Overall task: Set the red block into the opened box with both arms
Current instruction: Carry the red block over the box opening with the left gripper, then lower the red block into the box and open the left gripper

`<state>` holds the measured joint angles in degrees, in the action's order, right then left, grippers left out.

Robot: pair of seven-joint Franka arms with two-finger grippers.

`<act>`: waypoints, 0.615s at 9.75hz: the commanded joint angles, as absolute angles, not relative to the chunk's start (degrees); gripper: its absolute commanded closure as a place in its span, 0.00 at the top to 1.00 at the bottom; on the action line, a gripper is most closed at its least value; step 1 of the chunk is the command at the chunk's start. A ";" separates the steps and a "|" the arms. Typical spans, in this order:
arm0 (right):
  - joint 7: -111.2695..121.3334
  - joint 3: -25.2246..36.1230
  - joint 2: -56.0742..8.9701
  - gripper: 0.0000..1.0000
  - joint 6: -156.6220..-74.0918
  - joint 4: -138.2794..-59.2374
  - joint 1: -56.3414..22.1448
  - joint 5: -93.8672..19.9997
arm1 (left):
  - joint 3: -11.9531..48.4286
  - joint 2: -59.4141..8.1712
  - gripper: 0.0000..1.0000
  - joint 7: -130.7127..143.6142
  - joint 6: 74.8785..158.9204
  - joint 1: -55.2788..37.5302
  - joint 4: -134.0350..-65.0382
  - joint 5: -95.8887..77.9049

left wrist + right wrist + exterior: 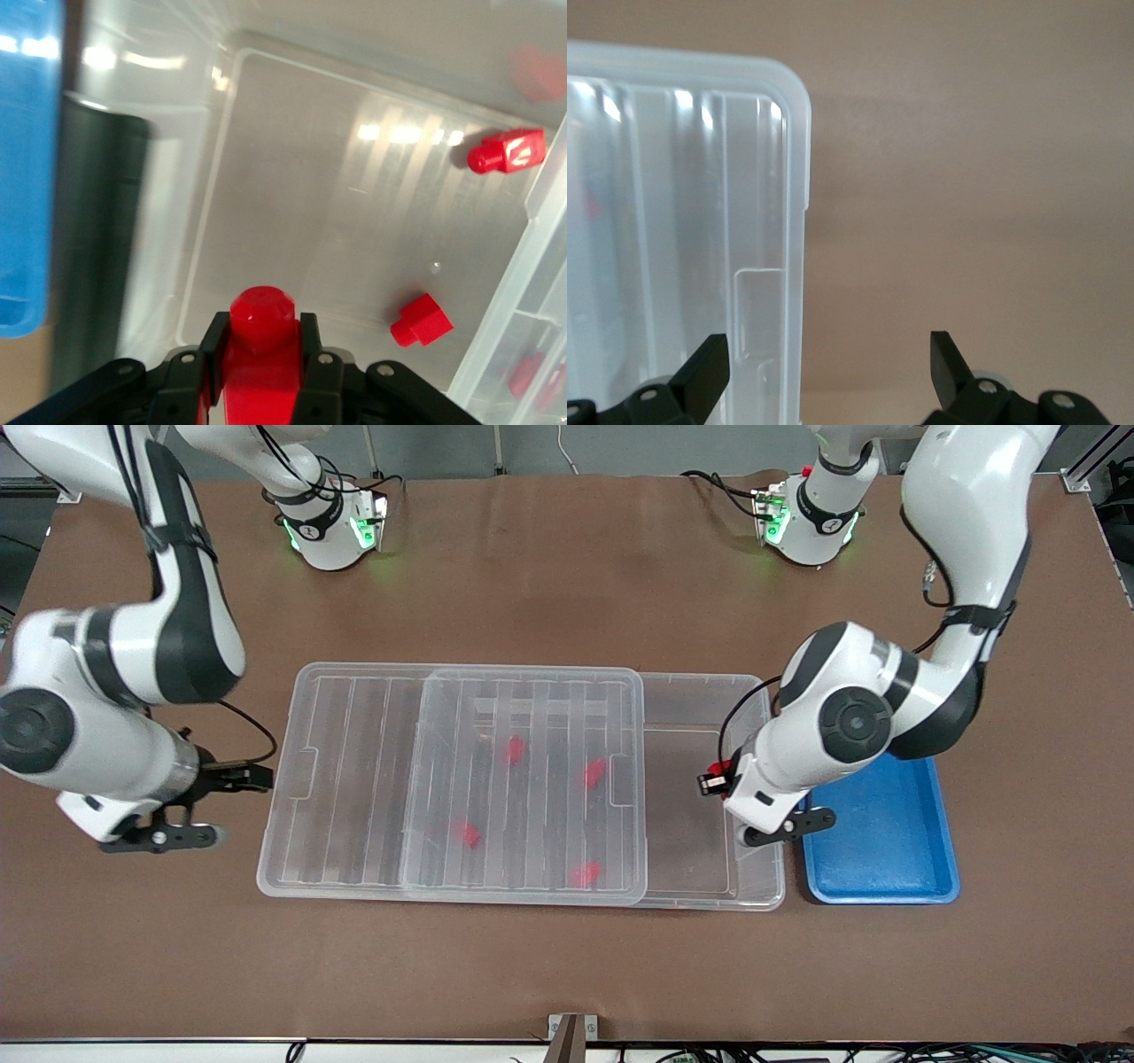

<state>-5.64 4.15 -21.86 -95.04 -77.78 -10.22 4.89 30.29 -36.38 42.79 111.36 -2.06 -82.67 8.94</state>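
Your left gripper (pixel 262 354) is clamped on the red block (pixel 261 345), hanging over the uncovered end of the box (pixel 709 886) beside the blue tray (pixel 886 859). Four more blocks lie inside, mostly under the slid-back lid (pixel 354 779). Your right gripper (pixel 828 363) is moving with jaws apart just off the lid's edge. Risks: releasing from this height may let the block bounce out; a right-arm nudge could slide the lid over the opening.
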 commanded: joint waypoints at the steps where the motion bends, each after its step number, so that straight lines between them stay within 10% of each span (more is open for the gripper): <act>1: -7.74 3.95 -13.57 1.00 -92.82 -78.92 -7.92 3.70 | 29.79 -42.08 0.00 43.25 114.25 -3.52 -83.58 11.32; 6: -4.94 4.04 -4.15 1.00 -80.01 -79.36 1.04 -1.32 | 29.79 -45.17 0.05 42.80 127.17 -4.39 -93.86 20.46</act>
<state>-6.06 4.74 -7.13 -81.85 -77.06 -1.03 -0.13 30.18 -44.06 42.83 125.11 -4.36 -91.62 17.85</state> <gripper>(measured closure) 0.000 0.648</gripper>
